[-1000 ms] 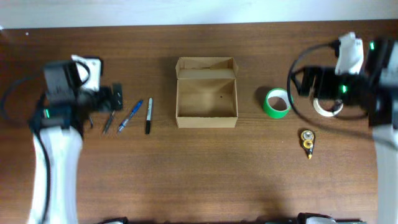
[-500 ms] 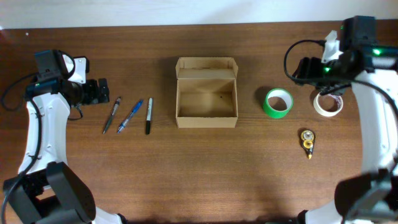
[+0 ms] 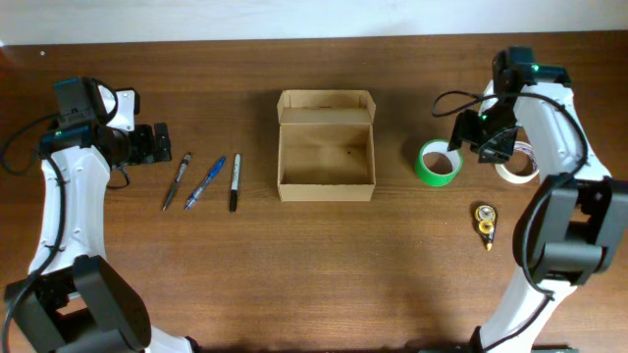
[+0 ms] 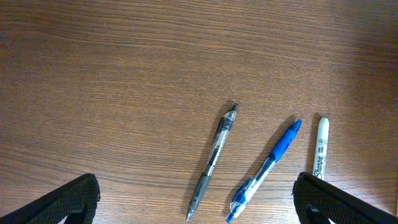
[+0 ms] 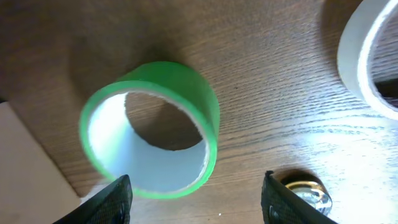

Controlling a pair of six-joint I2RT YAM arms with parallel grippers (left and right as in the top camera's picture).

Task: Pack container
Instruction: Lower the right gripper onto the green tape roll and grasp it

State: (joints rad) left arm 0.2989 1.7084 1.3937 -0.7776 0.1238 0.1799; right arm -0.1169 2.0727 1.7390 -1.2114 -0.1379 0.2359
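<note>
The container is an open tan cardboard box at the table's middle, lid flap folded back, nothing inside. Left of it lie a grey pen, a blue pen and a black marker; all three show in the left wrist view: grey pen, blue pen, marker. My left gripper is open, above and left of the pens. A green tape roll lies right of the box, large in the right wrist view. My right gripper is open beside and above it.
A white tape roll lies right of the green one, partly under my right arm, also in the right wrist view. A small yellow and black tape measure lies nearer the front, its edge in the right wrist view.
My right arm has swung left and down from the far right to the green tape roll. My left arm moved down and left at first, then stayed still.
</note>
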